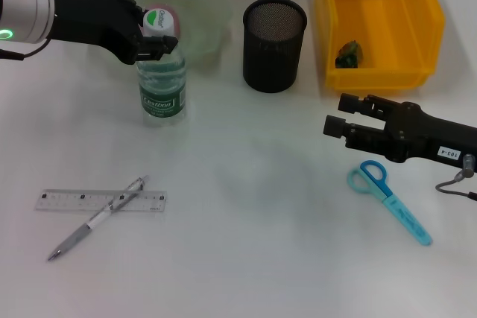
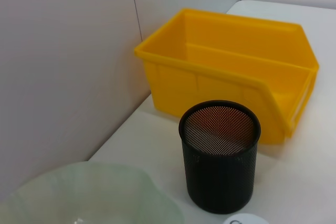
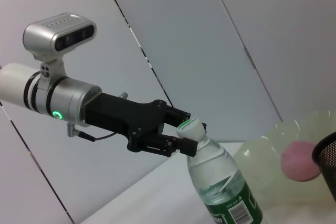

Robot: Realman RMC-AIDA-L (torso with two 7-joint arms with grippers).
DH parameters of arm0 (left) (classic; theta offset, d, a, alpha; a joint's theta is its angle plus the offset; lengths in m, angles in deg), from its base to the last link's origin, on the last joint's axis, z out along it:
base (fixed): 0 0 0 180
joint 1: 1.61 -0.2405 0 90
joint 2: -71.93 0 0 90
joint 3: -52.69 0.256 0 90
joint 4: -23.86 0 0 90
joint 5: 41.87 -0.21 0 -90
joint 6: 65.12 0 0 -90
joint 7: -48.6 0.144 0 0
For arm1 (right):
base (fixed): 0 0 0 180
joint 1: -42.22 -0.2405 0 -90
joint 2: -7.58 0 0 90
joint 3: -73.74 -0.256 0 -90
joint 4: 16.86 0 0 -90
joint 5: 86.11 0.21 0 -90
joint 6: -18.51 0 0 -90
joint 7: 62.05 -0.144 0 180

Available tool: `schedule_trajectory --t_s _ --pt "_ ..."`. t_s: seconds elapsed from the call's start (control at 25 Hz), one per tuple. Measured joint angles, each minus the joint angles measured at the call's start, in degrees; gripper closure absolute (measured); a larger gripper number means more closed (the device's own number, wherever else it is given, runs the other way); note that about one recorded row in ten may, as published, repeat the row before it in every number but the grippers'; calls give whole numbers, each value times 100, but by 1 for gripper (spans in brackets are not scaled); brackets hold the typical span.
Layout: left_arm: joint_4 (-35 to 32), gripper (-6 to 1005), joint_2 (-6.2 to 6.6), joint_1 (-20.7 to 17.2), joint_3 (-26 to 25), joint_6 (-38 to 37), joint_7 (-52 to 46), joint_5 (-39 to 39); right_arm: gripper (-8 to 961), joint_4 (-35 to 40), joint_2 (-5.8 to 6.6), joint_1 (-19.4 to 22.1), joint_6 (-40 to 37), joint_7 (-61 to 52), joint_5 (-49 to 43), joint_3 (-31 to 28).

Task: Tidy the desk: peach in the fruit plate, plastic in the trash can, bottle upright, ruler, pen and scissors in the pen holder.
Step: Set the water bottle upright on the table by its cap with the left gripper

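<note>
Left gripper (image 1: 156, 35) is reaching in over the far left of the white table (image 1: 246, 214) and is pinching the neck and cap of the water bottle (image 1: 161, 83), which is standing upright on its base with its green label facing the camera; in the right wrist view the same gripper (image 3: 184, 137) is showing its dark fingers (image 3: 176, 144) pressed against both sides of the bottle (image 3: 223, 187) just under the cap. Behind the bottle the pale green fruit plate (image 1: 197, 5) is holding the pink peach (image 3: 299, 161), seen most clearly from the right wrist. To its right the black mesh pen holder (image 1: 274, 44) is standing upright, and beyond that the yellow trash can (image 1: 376, 24) is sitting with a small crumpled piece of plastic (image 1: 348, 53) inside. Right gripper (image 1: 334, 126) is hovering low at the right side of the table with its fingers spread, just above the blue scissors (image 1: 389, 199), which are lying flat. Near the front left the clear ruler (image 1: 100, 200) is lying flat with the pen (image 1: 97, 219) resting diagonally across it.
</note>
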Motion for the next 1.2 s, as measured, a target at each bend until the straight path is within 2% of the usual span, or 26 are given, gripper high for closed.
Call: schedule_trajectory --t_s 1.2 --pt "24 461 18 4 -5 -68 17 227 198 0 0 41 -50 0 -27 9"
